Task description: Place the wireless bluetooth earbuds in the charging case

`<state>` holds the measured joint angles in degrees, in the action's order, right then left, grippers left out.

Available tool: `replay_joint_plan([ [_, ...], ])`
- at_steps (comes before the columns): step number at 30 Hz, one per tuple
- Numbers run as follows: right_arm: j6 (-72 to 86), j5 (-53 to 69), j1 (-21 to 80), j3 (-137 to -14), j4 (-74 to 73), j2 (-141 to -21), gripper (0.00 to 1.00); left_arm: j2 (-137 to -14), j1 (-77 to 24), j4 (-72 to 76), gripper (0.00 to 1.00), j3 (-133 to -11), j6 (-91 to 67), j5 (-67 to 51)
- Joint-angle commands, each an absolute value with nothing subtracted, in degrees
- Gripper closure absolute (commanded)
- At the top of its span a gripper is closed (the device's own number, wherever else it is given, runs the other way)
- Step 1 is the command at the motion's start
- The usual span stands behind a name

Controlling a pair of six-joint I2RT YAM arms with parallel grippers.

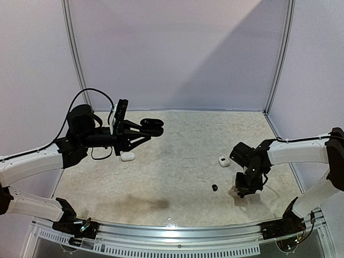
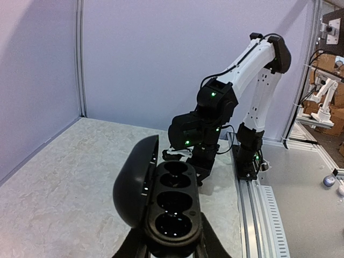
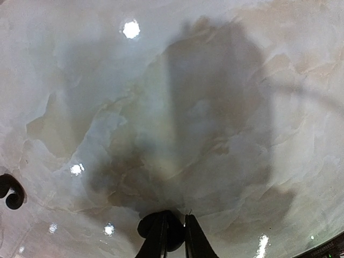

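Observation:
My left gripper point(image 1: 144, 129) is shut on a black charging case point(image 1: 152, 126) and holds it in the air over the far left of the table. In the left wrist view the charging case point(image 2: 173, 207) sits between the left gripper point(image 2: 172, 239) fingers, its lid swung open to the left and its dark sockets empty. My right gripper point(image 1: 243, 192) points down just above the table at the near right. In its wrist view the right gripper point(image 3: 174, 236) is closed on a black earbud point(image 3: 146, 227). A second black earbud point(image 1: 214, 187) point(image 3: 12, 191) lies on the table to its left.
A white oval case point(image 1: 127, 156) lies on the table below the left gripper. A smaller white piece point(image 1: 223, 161) lies right of the middle. The right arm point(image 2: 201, 131) shows beyond the held case. A metal rail point(image 1: 172, 234) runs along the near edge.

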<state>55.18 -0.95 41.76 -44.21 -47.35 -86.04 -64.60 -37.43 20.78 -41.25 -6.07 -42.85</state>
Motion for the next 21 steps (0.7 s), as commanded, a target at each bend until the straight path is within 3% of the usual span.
replay_joint_plan([
  [1,57.37,12.39,44.82,-40.26,-39.37,-90.29,0.91,-64.03,-37.35,22.07,1.00,-40.25,-6.05,-43.07],
  [8,55.56,12.15,44.82,-42.14,-40.10,-90.63,1.00,-64.09,-37.35,22.07,1.00,-40.44,-5.97,-43.07],
  [21,49.11,0.53,48.07,-51.95,-45.23,-87.07,1.00,-64.09,-37.35,21.88,1.00,-40.54,-5.53,-42.91],
])
